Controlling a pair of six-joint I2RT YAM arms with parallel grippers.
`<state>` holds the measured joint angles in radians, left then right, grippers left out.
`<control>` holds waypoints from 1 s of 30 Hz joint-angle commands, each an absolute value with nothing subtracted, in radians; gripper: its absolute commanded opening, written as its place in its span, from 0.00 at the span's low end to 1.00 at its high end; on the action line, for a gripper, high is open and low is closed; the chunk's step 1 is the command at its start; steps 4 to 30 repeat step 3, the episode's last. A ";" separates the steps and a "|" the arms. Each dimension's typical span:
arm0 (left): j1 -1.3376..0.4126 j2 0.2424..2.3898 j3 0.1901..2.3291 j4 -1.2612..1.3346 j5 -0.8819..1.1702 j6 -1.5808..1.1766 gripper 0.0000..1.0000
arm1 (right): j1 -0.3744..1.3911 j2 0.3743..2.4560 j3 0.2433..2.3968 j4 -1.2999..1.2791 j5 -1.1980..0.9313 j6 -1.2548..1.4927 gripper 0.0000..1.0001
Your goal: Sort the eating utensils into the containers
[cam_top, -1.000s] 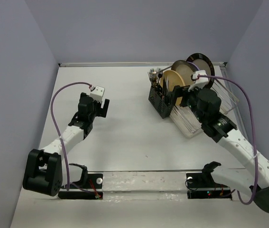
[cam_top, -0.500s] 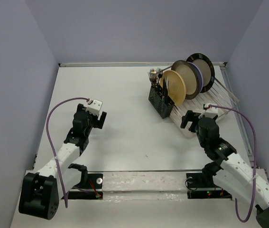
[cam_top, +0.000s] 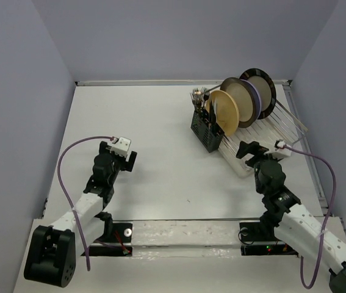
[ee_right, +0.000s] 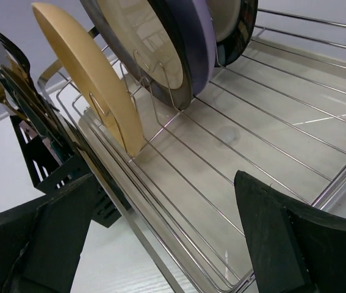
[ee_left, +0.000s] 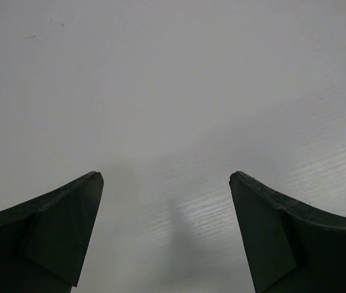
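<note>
The black perforated caddy (cam_top: 205, 132) stands at the left end of the dish rack. Several eating utensils (cam_top: 199, 96) stand upright in it, heads up; in the right wrist view the caddy (ee_right: 43, 166) and the fork heads (ee_right: 3, 61) are at the far left. My right gripper (cam_top: 252, 148) is open and holds nothing, hovering at the rack's near corner, below and right of the caddy; its open jaws (ee_right: 165, 178) frame the rack's wire floor. My left gripper (cam_top: 127, 160) is open over bare table, far left of the caddy; only white tabletop lies between its jaws (ee_left: 166, 177).
A wire dish rack (cam_top: 282, 125) holds four upright plates: a yellow one (cam_top: 224, 110) next to the caddy, a beige one (cam_top: 240, 97), a purple one and a dark-rimmed one (cam_top: 259, 88). Walls close in the table on three sides. A rail (cam_top: 185, 229) runs along the near edge.
Both arms have drawn back toward the near edge. The right gripper left the caddy and plates and now sits at the rack's near corner. Both grippers stayed open.
</note>
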<state>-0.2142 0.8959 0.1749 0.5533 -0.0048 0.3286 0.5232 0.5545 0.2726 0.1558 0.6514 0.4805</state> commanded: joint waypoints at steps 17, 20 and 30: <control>-0.210 0.877 0.179 0.653 -0.005 0.328 0.99 | 0.522 0.589 0.233 0.163 0.680 0.537 0.96; -0.210 0.877 0.179 0.653 -0.005 0.328 0.99 | 0.522 0.589 0.233 0.163 0.680 0.537 0.96; -0.210 0.877 0.179 0.653 -0.005 0.328 0.99 | 0.522 0.589 0.233 0.163 0.680 0.537 0.96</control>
